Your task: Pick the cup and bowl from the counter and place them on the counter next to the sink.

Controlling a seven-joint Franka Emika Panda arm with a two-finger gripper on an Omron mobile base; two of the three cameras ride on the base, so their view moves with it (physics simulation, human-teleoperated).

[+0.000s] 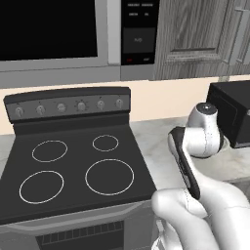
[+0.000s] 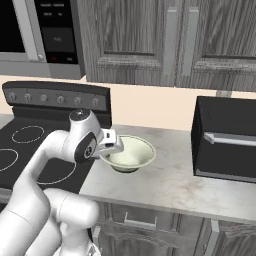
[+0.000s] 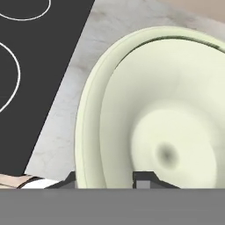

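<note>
Spanning between black glass stove [image 2: 30, 150] and black oven box [image 2: 225, 140], marbled stone desk [image 2: 170, 185] carries smooth round cream bowl [image 2: 131, 152]; end effector [image 3: 105, 179] straddles its rim, grip state undeterminable.

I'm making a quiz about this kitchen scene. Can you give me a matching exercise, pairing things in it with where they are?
Things:
1. bowl
2. stove top
3. black appliance
4. pincer

Places:
A. below the row of control knobs
B. on the counter, at its far right against the wall
C. astride the bowl's left rim, one tip inside, one outside
D. on the counter just right of the stove top

Pairs: 1-D, 2-A, 3-B, 4-C
</note>
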